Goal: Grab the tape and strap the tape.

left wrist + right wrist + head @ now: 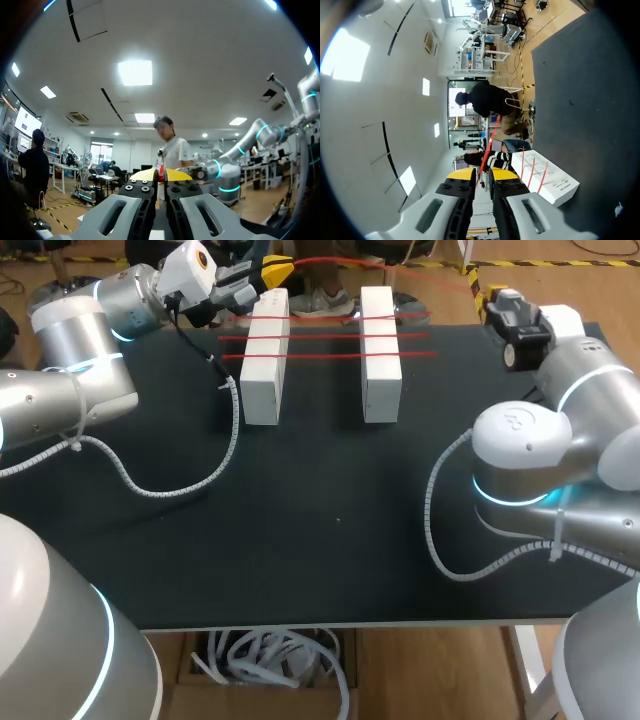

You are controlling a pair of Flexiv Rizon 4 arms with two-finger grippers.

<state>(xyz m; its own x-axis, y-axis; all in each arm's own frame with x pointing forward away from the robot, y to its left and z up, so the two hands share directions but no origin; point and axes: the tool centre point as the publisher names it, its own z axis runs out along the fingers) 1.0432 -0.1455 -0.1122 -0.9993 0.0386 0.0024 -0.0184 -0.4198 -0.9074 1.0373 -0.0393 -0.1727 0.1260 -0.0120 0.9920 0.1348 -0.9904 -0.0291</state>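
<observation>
Left gripper [278,273]: at the far edge of the table [330,540], just beside one white block [265,355]. Right gripper [487,300]: same edge, apart from the other white block [380,355]. Bare table extends nearward from both. The left gripper's fingers nearly meet, pinching the red tape [380,262] spanning between the grippers, the right's still closing around it; three strands cross both blocks
</observation>
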